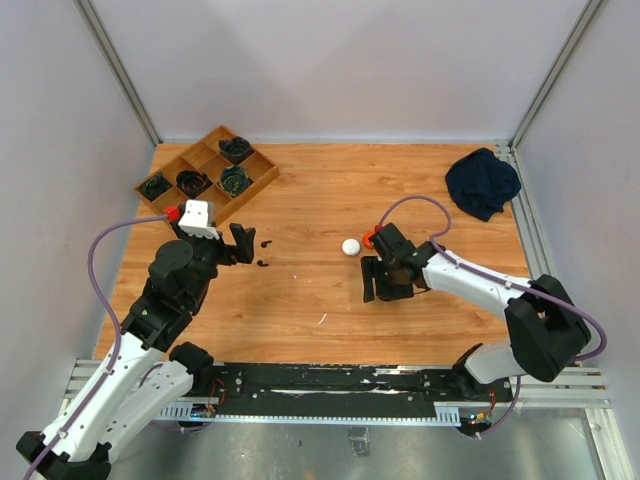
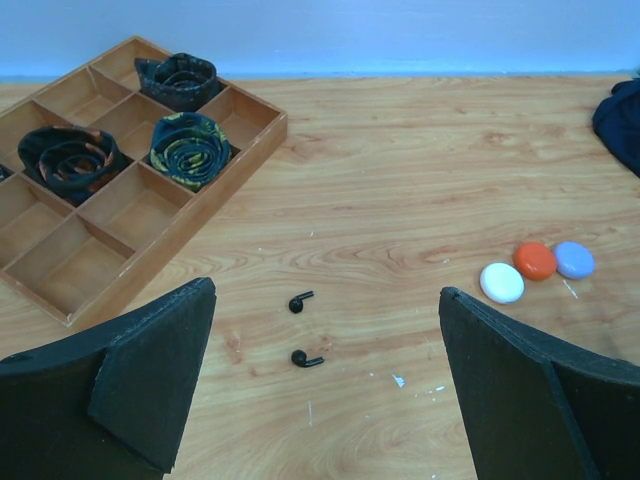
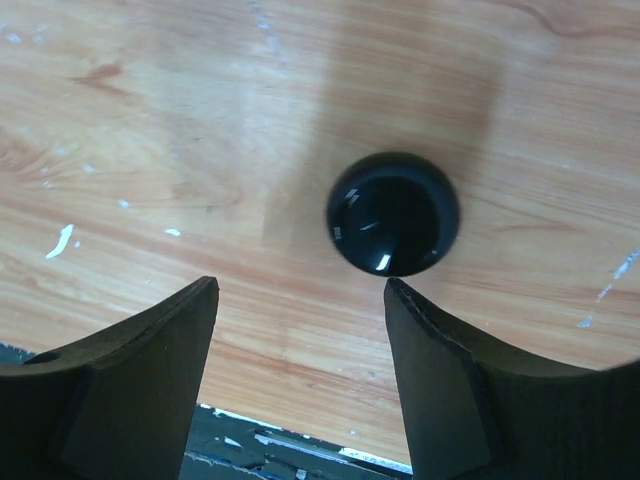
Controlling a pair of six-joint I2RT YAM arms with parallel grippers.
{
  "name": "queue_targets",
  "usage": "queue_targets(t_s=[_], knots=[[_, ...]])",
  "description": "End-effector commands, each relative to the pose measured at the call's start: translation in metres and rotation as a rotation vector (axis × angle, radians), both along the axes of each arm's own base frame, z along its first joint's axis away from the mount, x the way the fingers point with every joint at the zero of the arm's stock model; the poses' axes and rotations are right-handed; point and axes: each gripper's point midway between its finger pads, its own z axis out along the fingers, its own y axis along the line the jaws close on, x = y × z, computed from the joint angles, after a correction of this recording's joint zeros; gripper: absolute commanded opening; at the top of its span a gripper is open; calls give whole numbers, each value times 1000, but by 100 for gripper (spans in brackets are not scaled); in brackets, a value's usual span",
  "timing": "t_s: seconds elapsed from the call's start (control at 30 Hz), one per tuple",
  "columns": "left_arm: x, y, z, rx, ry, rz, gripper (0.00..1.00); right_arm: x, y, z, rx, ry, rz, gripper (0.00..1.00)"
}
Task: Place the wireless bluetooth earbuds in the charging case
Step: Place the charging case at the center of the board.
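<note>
Two small black earbuds with stems lie on the wooden table, one (image 2: 300, 301) a little beyond the other (image 2: 305, 359); from above they show as two dark specks (image 1: 265, 243) (image 1: 262, 264). My left gripper (image 2: 325, 290) hovers wide open just short of them, holding nothing, and the top view shows it (image 1: 228, 248) left of the earbuds. A glossy black round charging case (image 3: 393, 213) rests flat on the table just beyond my right gripper (image 3: 300, 290), which is open and apart from it. From above, the right gripper (image 1: 385, 283) hides this case.
White (image 2: 501, 282), orange (image 2: 535, 260) and lavender (image 2: 574, 259) round cases lie together right of the earbuds. A wooden compartment tray (image 2: 252, 130) with rolled dark fabrics (image 2: 190, 150) stands at the back left. A dark blue cloth (image 1: 482, 182) is at the back right.
</note>
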Motion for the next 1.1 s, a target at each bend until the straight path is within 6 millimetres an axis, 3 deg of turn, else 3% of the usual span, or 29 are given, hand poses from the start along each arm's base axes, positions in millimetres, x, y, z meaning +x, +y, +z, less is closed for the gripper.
queue_targets(t_s=[0.0, 0.2, 0.3, 0.53, 0.77, 1.07], knots=[[3, 3, 3, -12, -19, 22, 99, -4, 13, 14, -2, -8, 118, 68], [4, 3, 1, -10, -13, 19, 99, 19, -19, 34, -186, -159, 245, 71], [5, 2, 0, -7, -10, 16, 99, 23, -21, 34, -211, -177, 387, 73], [4, 1, 0, -5, -9, 11, 99, 23, -19, 19, -212, -165, 609, 77], [4, -3, 0, -7, -8, -9, 99, 31, -20, 3, -181, -146, 605, 74], [3, -6, 1, -10, -10, -27, 99, 24, -17, -18, -166, -48, 600, 67]])
